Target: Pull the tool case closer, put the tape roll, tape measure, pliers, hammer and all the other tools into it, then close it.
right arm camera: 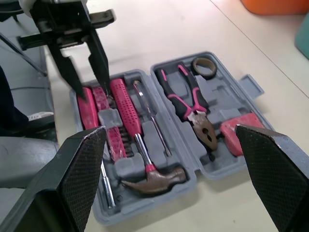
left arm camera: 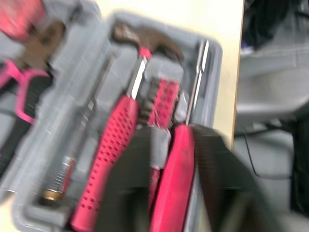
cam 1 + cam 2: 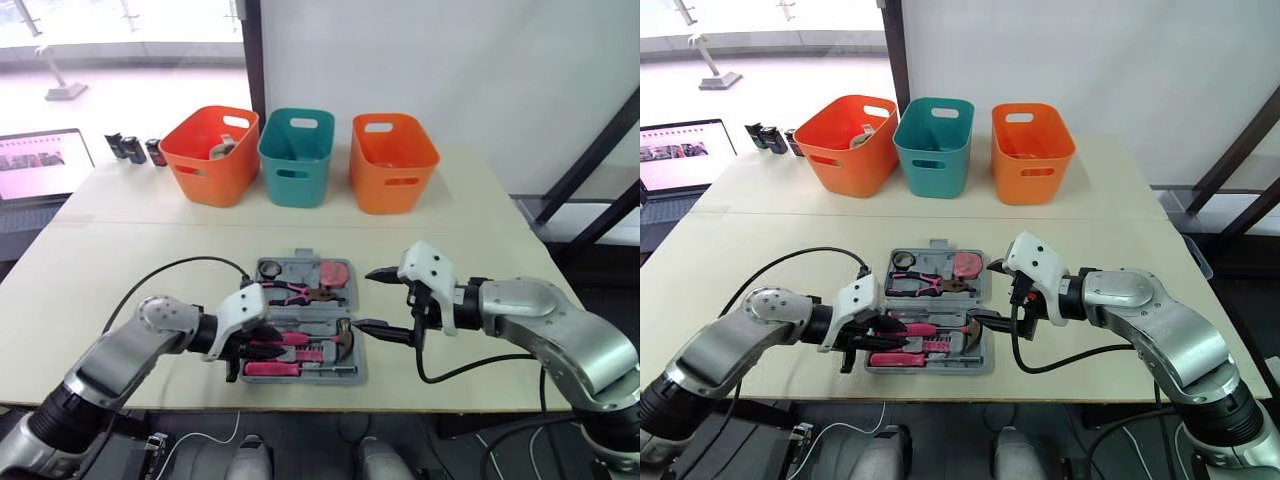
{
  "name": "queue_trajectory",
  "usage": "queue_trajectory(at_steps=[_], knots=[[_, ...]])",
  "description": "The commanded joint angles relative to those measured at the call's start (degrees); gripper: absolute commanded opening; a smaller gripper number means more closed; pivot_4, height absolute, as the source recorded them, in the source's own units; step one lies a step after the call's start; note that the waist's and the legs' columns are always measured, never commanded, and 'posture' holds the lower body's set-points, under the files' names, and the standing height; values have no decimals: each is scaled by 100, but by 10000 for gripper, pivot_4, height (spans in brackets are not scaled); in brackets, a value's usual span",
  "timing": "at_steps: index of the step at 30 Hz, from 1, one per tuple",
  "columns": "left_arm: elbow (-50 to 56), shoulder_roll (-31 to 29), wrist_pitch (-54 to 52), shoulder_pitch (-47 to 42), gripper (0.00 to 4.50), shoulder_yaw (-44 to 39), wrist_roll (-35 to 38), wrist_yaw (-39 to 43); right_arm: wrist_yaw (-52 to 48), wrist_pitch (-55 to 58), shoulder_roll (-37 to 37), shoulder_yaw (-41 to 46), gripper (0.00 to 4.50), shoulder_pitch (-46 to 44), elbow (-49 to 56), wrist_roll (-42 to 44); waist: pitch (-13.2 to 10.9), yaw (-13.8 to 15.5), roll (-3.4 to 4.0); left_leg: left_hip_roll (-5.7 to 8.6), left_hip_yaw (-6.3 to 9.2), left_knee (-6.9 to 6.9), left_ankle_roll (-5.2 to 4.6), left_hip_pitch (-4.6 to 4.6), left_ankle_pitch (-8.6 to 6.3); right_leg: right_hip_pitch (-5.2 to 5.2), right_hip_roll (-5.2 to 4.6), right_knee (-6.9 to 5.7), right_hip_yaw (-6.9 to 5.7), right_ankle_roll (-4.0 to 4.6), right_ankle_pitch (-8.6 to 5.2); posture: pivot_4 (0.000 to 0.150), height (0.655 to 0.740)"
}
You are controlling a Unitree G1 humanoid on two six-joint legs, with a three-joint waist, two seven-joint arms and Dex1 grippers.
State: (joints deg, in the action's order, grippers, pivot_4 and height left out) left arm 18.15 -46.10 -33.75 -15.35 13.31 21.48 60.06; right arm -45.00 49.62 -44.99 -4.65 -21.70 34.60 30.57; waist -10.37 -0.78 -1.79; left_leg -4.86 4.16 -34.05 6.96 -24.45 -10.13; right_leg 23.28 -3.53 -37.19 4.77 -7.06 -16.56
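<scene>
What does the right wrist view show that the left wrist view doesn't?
Right wrist extra: the tape roll, an orange bin and the left gripper seen from outside. Left wrist extra: no new tool, just a closer look at the screwdriver between its fingers. Both: hammer, pliers, case.

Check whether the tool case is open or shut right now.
Open. The tool case lies spread flat on the table, both halves face up, with the hammer and pliers exposed in their slots.
</scene>
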Motion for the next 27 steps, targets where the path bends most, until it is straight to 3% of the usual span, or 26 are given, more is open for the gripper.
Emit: queue_trajectory(at_steps=[1,10,21,27], knots=[[-55,301,498,335,679,-260,166,19,11,-83,-19,72,45000,-44,95,8,0,-3,1,0,-1,1,0,0,0,0,0,1,1,0,0,1500,7400],[-316,565,925,641,679,-2,-132,59,9,-53,-45,62,45000,-51,93,8,0,-7,3,-1,1,1,0,2,0,2,2,-3,0,0,0,1500,7400],[-1292,543,1666,885,679,584,-1253,-20,44,69,-115,92,45000,-23,136,24,7,-9,15,-1,1,2,0,4,0,0,1,-2,0,1,0,1500,7400],[-1276,581,1599,800,679,447,-1052,75,37,101,-145,116,45000,-7,125,39,18,-26,34,-1,0,3,0,11,0,-5,1,-2,0,1,0,1500,7400]])
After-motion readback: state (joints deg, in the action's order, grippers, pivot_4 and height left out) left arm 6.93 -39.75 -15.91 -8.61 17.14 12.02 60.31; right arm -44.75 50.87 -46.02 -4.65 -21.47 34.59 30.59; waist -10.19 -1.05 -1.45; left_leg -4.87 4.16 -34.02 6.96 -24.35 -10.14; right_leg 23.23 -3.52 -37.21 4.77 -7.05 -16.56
